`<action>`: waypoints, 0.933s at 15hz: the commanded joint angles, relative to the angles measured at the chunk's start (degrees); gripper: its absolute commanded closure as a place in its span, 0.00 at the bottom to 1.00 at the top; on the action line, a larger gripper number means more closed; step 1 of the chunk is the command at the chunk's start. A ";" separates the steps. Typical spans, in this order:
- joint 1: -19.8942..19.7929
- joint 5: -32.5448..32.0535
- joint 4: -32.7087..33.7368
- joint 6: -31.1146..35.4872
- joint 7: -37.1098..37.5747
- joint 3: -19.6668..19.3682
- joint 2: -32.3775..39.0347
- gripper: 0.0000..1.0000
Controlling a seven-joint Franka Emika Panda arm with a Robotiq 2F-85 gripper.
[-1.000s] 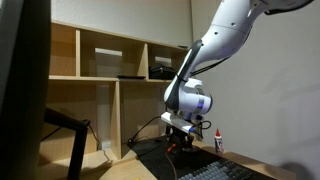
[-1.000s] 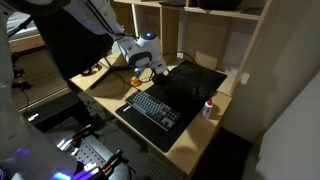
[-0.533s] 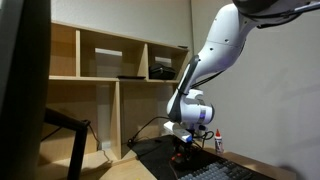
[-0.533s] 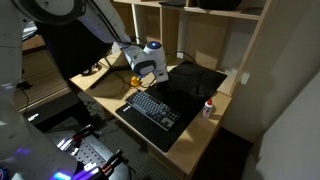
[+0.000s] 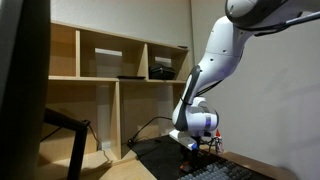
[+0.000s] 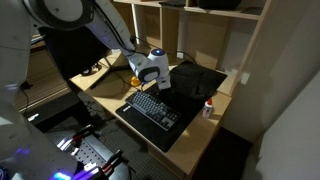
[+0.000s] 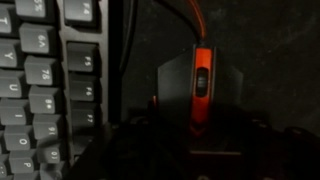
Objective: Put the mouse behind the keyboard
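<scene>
The wrist view is pretty dark. The mouse (image 7: 198,85) sits frame centre on a dark surface, with an orange-red strip down its back and a reddish cable running off the top edge. The keyboard (image 7: 50,80) fills the left side, just beside it. In an exterior view the gripper (image 6: 155,87) hangs low by the keyboard's upper-left end; whether it's wide or pinched, can't tell. Further back lies a black mat (image 6: 200,78), with a small white bottle (image 6: 209,107) towards the right.
</scene>
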 commanded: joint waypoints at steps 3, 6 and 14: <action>2.25 -3.81 2.64 -0.55 5.73 -3.27 2.29 0.08; 3.06 -5.36 1.29 -0.01 7.12 -3.85 0.22 0.00; 5.45 -9.85 -11.48 1.29 6.47 -6.15 -15.82 0.00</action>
